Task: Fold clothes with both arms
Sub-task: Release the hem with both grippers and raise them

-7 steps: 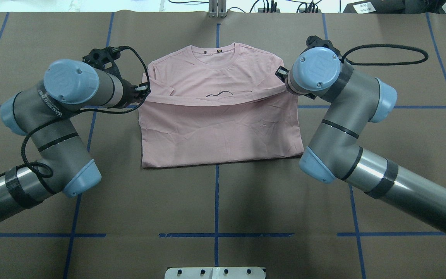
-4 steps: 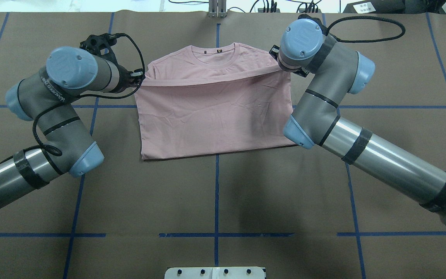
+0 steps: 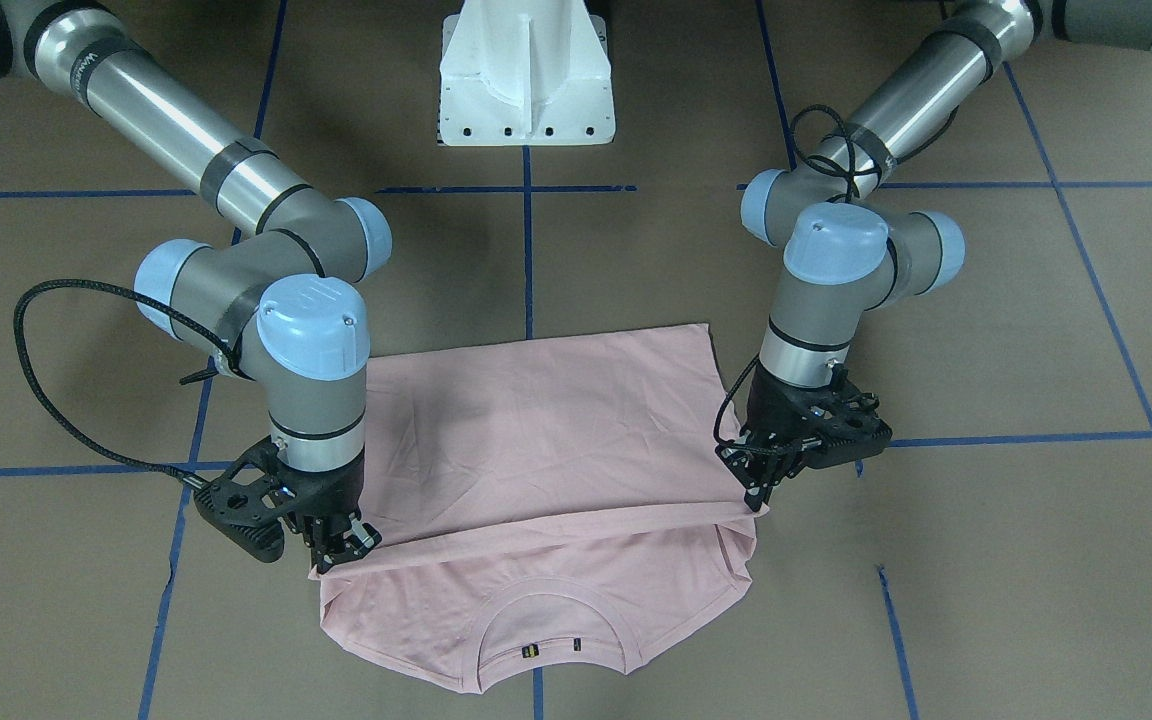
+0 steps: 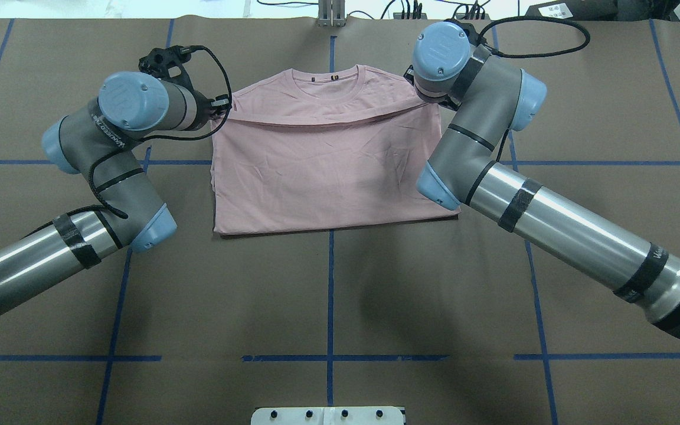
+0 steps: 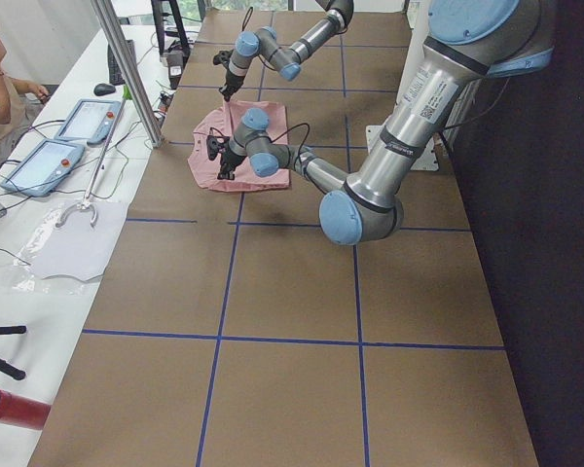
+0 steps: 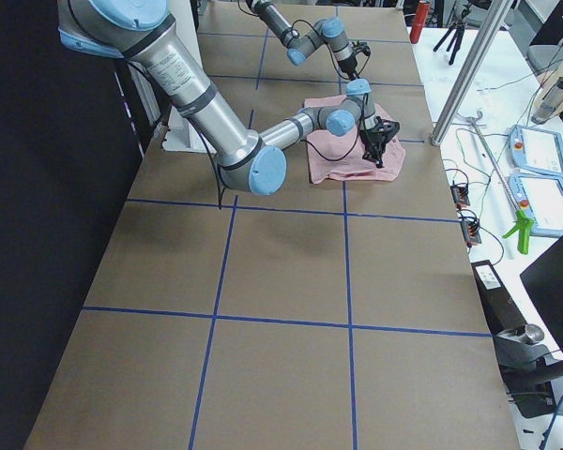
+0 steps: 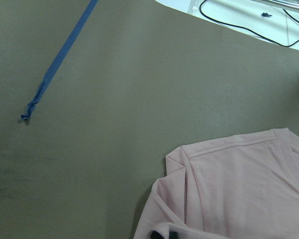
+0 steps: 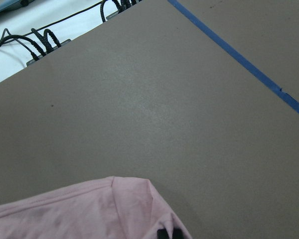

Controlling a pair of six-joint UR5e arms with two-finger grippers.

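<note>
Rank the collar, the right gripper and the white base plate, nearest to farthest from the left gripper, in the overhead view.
From the left gripper, pinching the T-shirt:
1. Collar, just to its right.
2. Right gripper, across the shirt at the opposite corner.
3. White base plate, at the table's near edge, centre.

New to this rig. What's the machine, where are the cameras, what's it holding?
The machine is a left arm and a right arm, jointed, each ending in a two-finger gripper, at a brown table marked with blue tape. One camera looks down from behind the robot, one faces it from across the table, two sit at the table's ends, one rides on each wrist. A pale pink T-shirt lies flat, its lower half folded up toward the collar. The left gripper and right gripper each pinch one end of the folded-over edge, just short of the collar.
</note>
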